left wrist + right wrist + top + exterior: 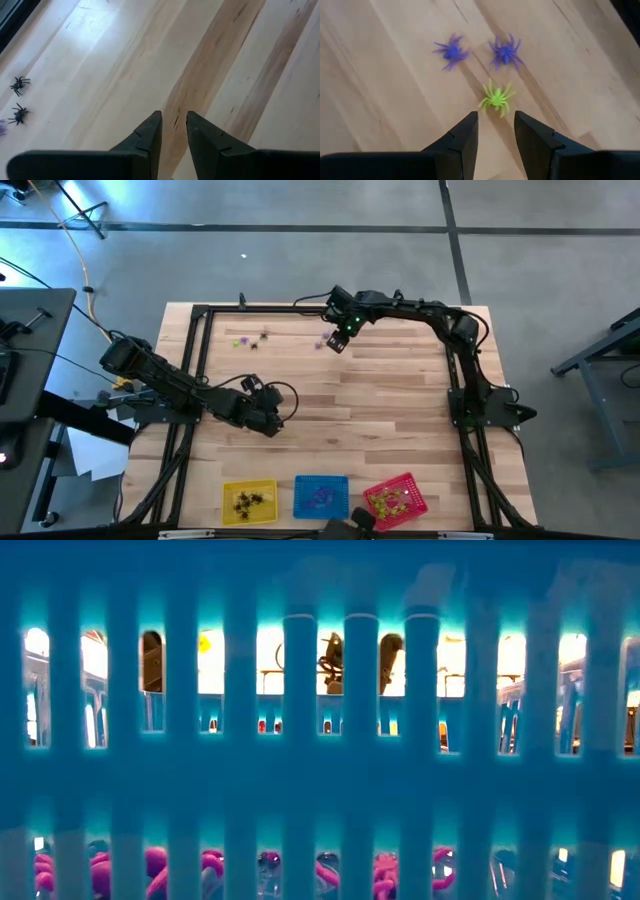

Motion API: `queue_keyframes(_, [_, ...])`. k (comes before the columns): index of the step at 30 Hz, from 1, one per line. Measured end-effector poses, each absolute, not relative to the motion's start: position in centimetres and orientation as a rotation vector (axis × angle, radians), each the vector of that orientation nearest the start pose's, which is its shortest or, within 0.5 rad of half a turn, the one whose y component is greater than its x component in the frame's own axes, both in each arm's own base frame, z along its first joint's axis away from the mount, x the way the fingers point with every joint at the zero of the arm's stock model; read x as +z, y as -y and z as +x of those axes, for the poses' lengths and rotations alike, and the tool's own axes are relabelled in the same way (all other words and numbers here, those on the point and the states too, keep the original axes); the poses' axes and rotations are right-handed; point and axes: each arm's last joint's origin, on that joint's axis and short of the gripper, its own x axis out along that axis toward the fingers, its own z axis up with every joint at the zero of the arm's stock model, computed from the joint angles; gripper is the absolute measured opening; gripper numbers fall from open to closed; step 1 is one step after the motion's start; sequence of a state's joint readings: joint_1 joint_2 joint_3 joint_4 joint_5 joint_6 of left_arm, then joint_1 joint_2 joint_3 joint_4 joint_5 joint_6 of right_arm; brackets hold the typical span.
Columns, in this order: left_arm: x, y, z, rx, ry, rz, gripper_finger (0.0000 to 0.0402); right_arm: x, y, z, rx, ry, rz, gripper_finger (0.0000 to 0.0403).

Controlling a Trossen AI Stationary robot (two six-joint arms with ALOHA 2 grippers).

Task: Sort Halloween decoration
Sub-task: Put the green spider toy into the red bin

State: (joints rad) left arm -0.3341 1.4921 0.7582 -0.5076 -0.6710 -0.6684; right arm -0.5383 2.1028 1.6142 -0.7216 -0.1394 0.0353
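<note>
Right up against the low camera stands the blue basket (pixel 320 770), its plastic slats filling the view, purple spiders (pixel 150 865) heaped inside on its floor. Seen from above, it sits at the surface's near edge between a yellow basket (pixel 249 501) holding black spiders and a red basket (pixel 396 499) holding yellow-green ones. The surface (pixel 380 410) is pale wooden planking with darker streaks in the grain.

Over at the far edge, the right hand (pixel 495 127) hangs empty, fingers parted, with nothing between them. Just ahead of its fingertips lies a yellow-green spider (pixel 496 98), tiny, spiky-legged, soft-looking plastic. Beyond that one, side by side, two purple spiders (pixel 506 51) of the same shape rest flat on the wood.

The left hand (pixel 174 125) hovers near the surface's left edge, fingers slightly apart and empty. Two black spiders (pixel 19 100) lie well off to one side of it, thin-legged and flat on the planks.
</note>
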Motion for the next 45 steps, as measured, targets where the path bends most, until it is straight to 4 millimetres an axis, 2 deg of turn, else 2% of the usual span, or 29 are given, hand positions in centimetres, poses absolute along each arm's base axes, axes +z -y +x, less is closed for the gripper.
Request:
queue_keyframes(9, [16.2,6.4,24.3,0.63,-0.917,0.033,0.0078,17.4,22.0,37.4,-0.266,-1.173,0.292,0.0123])
queue_keyframes(19, [16.2,6.4,24.3,0.634,-0.911,0.041,0.0078,17.4,22.0,37.4,-0.249,-1.172,0.264,0.0123])
queue_keyframes(22, [16.2,6.4,24.3,0.637,-0.907,0.042,0.0078,16.8,22.0,37.5,-0.246,-1.185,0.27,0.0123])
queue_keyframes(28, [16.2,6.4,24.3,0.641,-0.901,0.045,0.0078,14.1,22.2,37.9,-0.21,-1.244,0.247,0.0123])
queue_keyframes(30, [16.2,6.4,24.3,0.642,-0.9,0.046,0.0078,13.8,22.4,37.9,-0.215,-1.257,0.214,0.0123])
queue_keyframes(45, [16.3,6.2,24.4,0.647,-0.902,0.057,0.0078,13.8,22.6,38.1,-0.203,-1.273,0.157,0.0123])
